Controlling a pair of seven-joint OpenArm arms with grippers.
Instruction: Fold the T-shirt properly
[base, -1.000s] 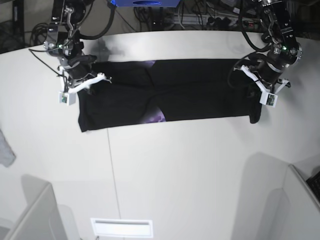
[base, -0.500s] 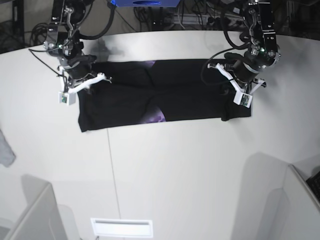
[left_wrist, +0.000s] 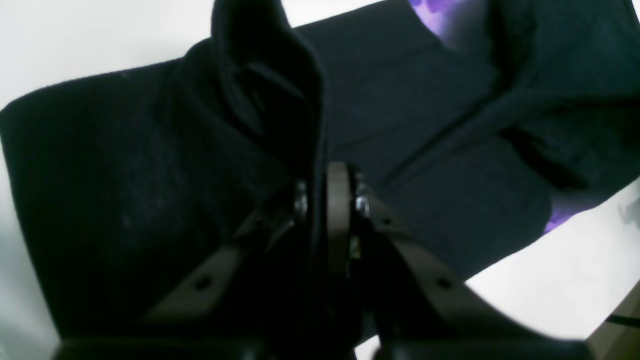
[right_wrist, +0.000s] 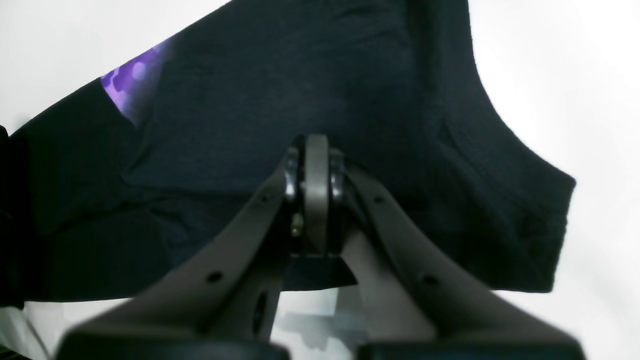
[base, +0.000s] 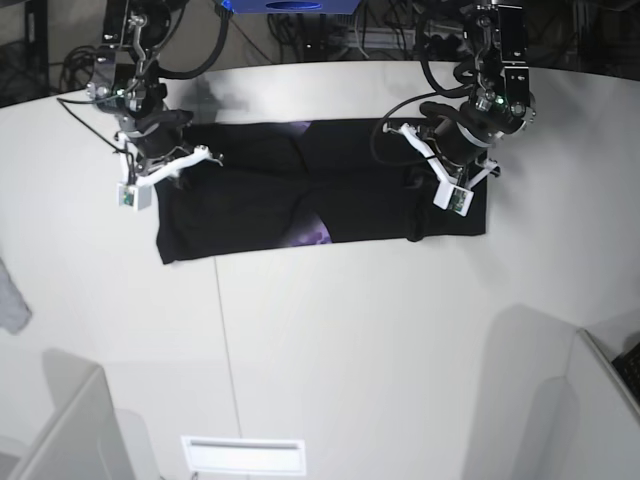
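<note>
The black T-shirt lies as a long band across the far half of the white table, and a purple print peeks out at its front edge. My left gripper, at the band's right end, is shut on a raised fold of the T-shirt. In the left wrist view the cloth rises between the fingertips of that gripper. My right gripper hangs shut over the band's left end. In its own view this gripper shows no cloth between its fingers above the T-shirt.
A small grey cloth scrap lies at the table's left edge. Grey partitions stand at the front left and front right, with a white slotted plate between them. Cables crowd the far side.
My left gripper has carried the shirt's right end leftward over the band, so the band is shorter. The right arm has not moved.
</note>
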